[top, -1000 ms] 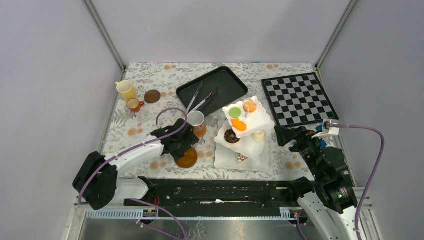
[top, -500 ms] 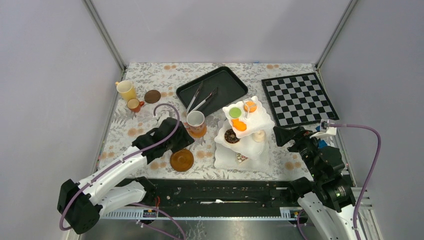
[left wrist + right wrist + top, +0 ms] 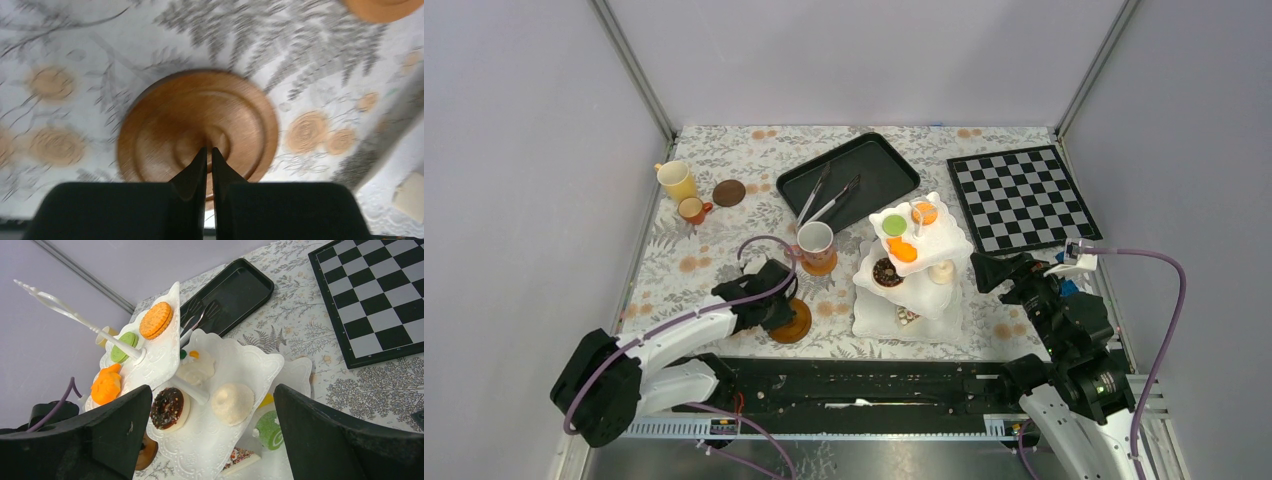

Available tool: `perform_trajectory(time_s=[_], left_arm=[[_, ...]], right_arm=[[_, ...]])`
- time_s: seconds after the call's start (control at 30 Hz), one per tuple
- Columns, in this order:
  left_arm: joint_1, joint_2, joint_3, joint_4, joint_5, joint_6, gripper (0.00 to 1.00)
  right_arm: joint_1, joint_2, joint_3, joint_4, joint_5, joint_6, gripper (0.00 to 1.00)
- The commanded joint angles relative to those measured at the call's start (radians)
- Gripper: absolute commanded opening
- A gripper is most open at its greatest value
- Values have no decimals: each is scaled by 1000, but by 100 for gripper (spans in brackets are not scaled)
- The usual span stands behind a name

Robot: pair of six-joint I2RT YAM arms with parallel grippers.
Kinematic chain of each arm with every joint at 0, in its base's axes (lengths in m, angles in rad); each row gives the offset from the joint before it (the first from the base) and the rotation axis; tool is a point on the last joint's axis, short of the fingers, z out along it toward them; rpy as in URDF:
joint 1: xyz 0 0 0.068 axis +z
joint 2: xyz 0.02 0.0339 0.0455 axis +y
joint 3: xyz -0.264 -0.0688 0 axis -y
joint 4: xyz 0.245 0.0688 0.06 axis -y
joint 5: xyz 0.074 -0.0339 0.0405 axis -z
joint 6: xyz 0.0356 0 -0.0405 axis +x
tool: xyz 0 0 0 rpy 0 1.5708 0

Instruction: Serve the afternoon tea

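Observation:
A round brown saucer (image 3: 200,125) lies on the flowered cloth directly under my left gripper (image 3: 209,150), whose jaws are shut with nothing between them. From above, the left gripper (image 3: 774,297) overlaps the left edge of this saucer (image 3: 800,322). The white three-tier stand (image 3: 944,240) carries toy cakes: an orange macaron (image 3: 156,320), a green macaron (image 3: 123,340), a chocolate doughnut (image 3: 168,407) and a white cake (image 3: 232,402). My right gripper (image 3: 212,390) is open, hovering just right of the stand. A white cup (image 3: 815,238) sits on a second saucer.
A yellow cup (image 3: 676,180), a small brown cup (image 3: 691,209) and a dark saucer (image 3: 729,192) stand at the far left. The black tray (image 3: 874,165) holds silver tongs (image 3: 829,195). A chessboard (image 3: 1021,196) lies at the far right.
My left gripper has gone from wide open to shut. It drew off the near saucer, then came back over its left edge. The right arm has barely moved.

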Motion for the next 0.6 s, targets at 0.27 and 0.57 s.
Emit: perform_trajectory(time_s=[0.27,0.57], left_arm=[[-14,197,51,254,49,20,4],[-26,254,77,286,62,32,3]], right_arm=[[5,-17,22,22,-6,0,98],[5,-16,23,13,2,-3,98]])
